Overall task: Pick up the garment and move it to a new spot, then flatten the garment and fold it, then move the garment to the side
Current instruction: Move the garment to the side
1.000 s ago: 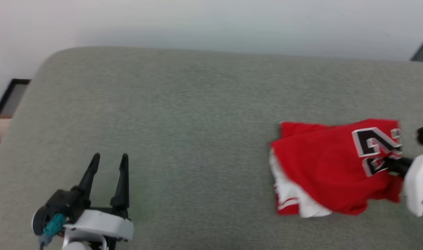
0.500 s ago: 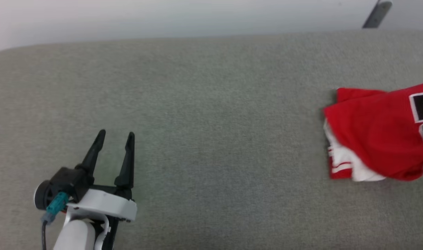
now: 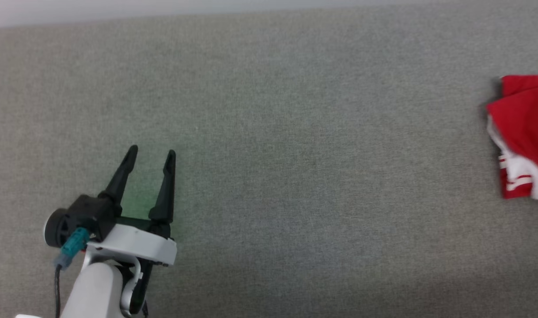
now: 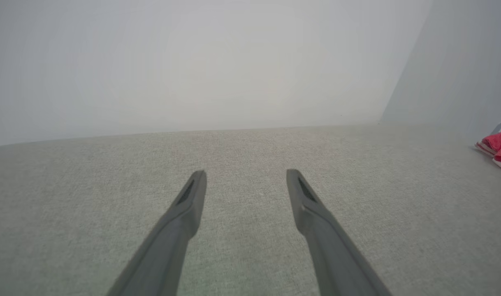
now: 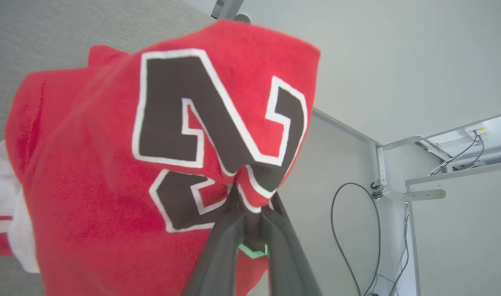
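Note:
The garment [image 5: 90, 156] is a red jersey with black-and-white lettering and a white striped sleeve. In the right wrist view my right gripper [image 5: 250, 201] is shut on a pinch of its red cloth beside the lettering. The head view catches the garment's [image 3: 523, 132] folded left edge at the far right of the grey surface [image 3: 295, 154]. My left gripper [image 3: 151, 157] stands open at the lower left, far from it, with nothing between its fingers. In the left wrist view the left gripper [image 4: 246, 176] hovers over bare grey surface, with the garment [image 4: 499, 146] at the right edge.
A pale wall [image 4: 193, 61] rises behind the grey surface. In the right wrist view a grey metal frame [image 5: 398, 189] with a dangling black cable [image 5: 337, 230] stands beyond the surface's edge.
The head camera has swung left and down, so the garment slid to the right edge of that view. The right gripper has passed out of that view. The left gripper stays open.

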Controlling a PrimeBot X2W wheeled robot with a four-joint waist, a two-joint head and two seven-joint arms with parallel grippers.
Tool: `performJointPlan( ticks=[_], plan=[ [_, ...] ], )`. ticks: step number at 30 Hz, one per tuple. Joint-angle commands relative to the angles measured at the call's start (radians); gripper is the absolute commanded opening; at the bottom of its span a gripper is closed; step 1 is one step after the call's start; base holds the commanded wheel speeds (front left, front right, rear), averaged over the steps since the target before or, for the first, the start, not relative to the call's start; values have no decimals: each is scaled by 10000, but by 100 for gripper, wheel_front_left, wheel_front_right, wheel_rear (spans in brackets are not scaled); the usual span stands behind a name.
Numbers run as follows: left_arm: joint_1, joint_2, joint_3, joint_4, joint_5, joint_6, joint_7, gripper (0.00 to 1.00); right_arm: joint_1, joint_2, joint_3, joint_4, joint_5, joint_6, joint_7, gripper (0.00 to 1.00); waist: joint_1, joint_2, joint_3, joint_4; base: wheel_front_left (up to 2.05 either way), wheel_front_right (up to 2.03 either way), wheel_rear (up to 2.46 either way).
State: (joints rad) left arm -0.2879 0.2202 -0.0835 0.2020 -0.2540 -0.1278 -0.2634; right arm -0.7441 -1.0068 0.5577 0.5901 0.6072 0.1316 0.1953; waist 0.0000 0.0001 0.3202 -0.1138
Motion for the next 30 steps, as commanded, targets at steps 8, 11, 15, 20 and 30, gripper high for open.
performJointPlan(
  ticks=[8,11,15,20,30],
  plan=[
    [-227,133,-7,-140,131,-36,-10,100,-1206,225,537,1802,-787,-21,-808,0,0,-1,591,25,0,0,0],
    [-295,213,-83,-173,200,-36,-10,100,-1581,416,701,2355,-963,-21,-949,0,0,-1,773,-98,0,0,0],
    [-486,278,-235,-165,237,-36,-10,100,-1971,718,980,3015,-1119,-21,-1242,0,0,-1,1011,-279,0,0,0],
    [-792,419,-508,-103,275,-36,-10,100,-2387,1148,1371,3719,-1121,-21,-1676,0,0,-1,1292,-518,0,0,0],
    [-1414,555,-1086,197,173,-35,-10,100,-2895,1837,2056,5047,-711,-21,-2330,0,0,-1,1641,-725,0,0,0]
  ],
)
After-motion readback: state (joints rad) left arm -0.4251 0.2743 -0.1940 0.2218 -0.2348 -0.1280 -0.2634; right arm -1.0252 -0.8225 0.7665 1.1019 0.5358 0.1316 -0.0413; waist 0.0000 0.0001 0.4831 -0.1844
